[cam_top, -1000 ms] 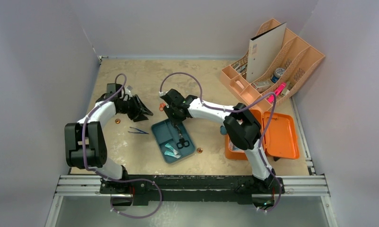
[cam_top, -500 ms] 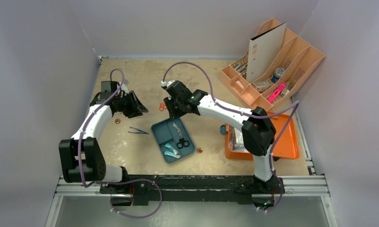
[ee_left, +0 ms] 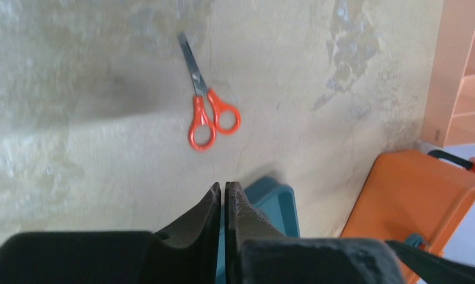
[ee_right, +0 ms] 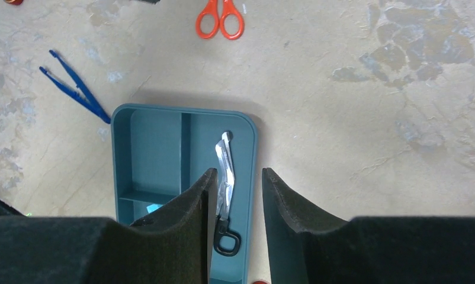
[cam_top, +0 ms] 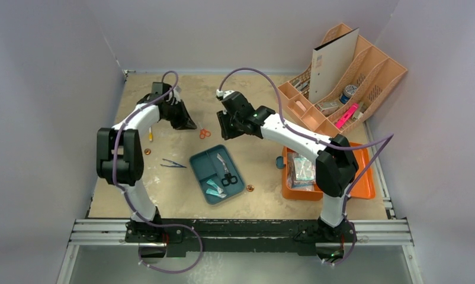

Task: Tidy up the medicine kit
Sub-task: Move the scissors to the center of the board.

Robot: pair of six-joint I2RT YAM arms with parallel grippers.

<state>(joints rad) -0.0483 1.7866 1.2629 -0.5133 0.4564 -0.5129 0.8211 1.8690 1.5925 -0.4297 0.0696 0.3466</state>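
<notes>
The orange medicine kit (cam_top: 358, 173) lies open at the right, with packets (cam_top: 301, 168) in its left half; its corner shows in the left wrist view (ee_left: 419, 201). My left gripper (cam_top: 183, 122) is shut and empty, just left of small orange scissors (cam_top: 205, 134), which also show in the left wrist view (ee_left: 208, 115). My right gripper (cam_top: 226, 131) is open and empty above the table beyond the dark teal tray (cam_top: 199, 164). In the right wrist view its fingertips (ee_right: 237, 173) frame black-handled shears (ee_right: 225, 171) lying in the tray (ee_right: 152, 136).
Blue tweezers (cam_top: 173, 163) lie left of the tray. A peach desk organizer (cam_top: 342, 77) with a folder stands at the back right. Small orange discs (cam_top: 147, 151) (cam_top: 250, 189) and a yellow item (cam_top: 150, 135) lie on the table; the teal round thing is a latch on the orange kit's side.
Both grippers moved toward the back. The left one swung right, up to the orange scissors. The right one drew back from over the tray; the shears stay in it.
</notes>
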